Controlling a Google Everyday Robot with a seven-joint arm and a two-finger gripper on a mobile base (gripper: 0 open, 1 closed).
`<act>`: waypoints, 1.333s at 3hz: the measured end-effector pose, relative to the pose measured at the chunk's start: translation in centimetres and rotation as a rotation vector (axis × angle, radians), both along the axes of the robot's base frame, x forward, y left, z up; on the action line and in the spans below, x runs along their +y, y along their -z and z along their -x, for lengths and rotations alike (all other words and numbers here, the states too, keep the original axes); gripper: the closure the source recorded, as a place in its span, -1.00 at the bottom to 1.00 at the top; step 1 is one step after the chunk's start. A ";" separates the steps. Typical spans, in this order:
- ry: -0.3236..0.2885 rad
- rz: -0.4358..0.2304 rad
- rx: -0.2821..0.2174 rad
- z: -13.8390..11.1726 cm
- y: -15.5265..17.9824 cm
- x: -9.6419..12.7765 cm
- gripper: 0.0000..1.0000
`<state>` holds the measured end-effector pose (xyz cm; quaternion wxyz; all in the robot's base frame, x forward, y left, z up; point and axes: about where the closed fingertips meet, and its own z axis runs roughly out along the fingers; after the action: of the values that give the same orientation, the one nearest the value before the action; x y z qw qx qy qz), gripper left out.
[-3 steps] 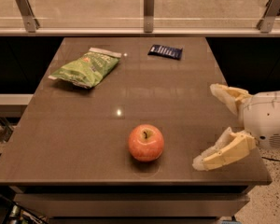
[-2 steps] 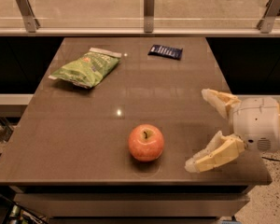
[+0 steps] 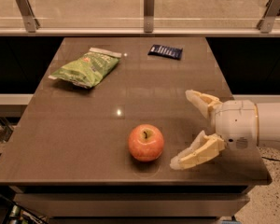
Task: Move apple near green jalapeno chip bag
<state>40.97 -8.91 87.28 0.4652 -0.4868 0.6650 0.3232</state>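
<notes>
A round red-orange apple (image 3: 146, 142) with a dark stem dimple sits on the brown table (image 3: 84, 125) near its front edge. A crinkled light-green jalapeno chip bag (image 3: 85, 67) with white ends lies at the far left of the table, well apart from the apple. My gripper (image 3: 184, 129) comes in from the right, just to the right of the apple. It is open, its two cream fingers spread wide, one finger (image 3: 201, 101) farther back and one (image 3: 196, 154) near the front edge. It holds nothing and does not touch the apple.
A small flat dark blue packet (image 3: 165, 51) lies at the far middle of the table. A glass railing with metal posts (image 3: 149, 6) runs behind the table. The table's front edge is just below the apple and the gripper.
My gripper has moved left toward the apple, with its fingers still spread. The apple, the bag and the packet have not moved.
</notes>
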 end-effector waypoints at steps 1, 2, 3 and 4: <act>-0.028 -0.047 -0.019 -0.4 0.1 1.5 -1.00; -0.050 -0.078 -0.037 -0.1 -0.1 2.7 -1.00; -0.077 -0.108 -0.051 0.8 -0.2 4.0 -1.00; -0.095 -0.126 -0.051 1.4 0.1 5.0 -1.00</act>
<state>39.59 -3.93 87.22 0.4960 -0.4957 0.6073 0.3735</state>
